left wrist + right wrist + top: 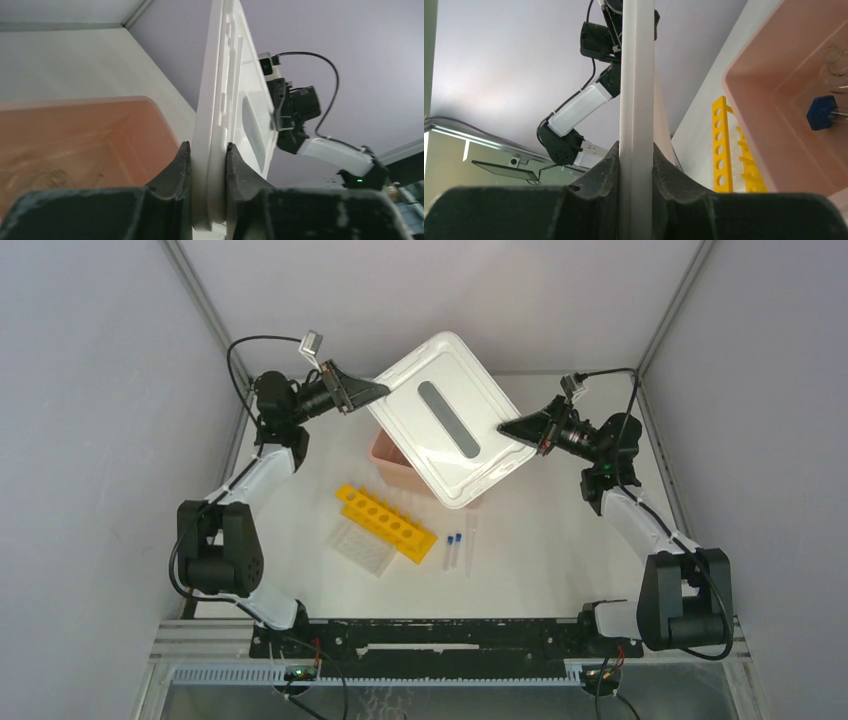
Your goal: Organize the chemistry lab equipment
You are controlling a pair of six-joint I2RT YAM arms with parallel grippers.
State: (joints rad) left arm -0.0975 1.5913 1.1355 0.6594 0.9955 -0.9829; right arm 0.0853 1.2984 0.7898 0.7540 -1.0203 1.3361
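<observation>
lid (480, 400) held tilted above pink box (388, 456), left gripper (207, 152) clamped on one edge, right gripper (636, 150) clamped on opposite edge, rack (385, 522), well plate (360, 546), vials (452, 550) mid-table (560, 560)

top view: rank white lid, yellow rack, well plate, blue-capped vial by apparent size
1. white lid (raised nearer camera)
2. yellow rack and well plate: too close to rank
3. blue-capped vial
</observation>
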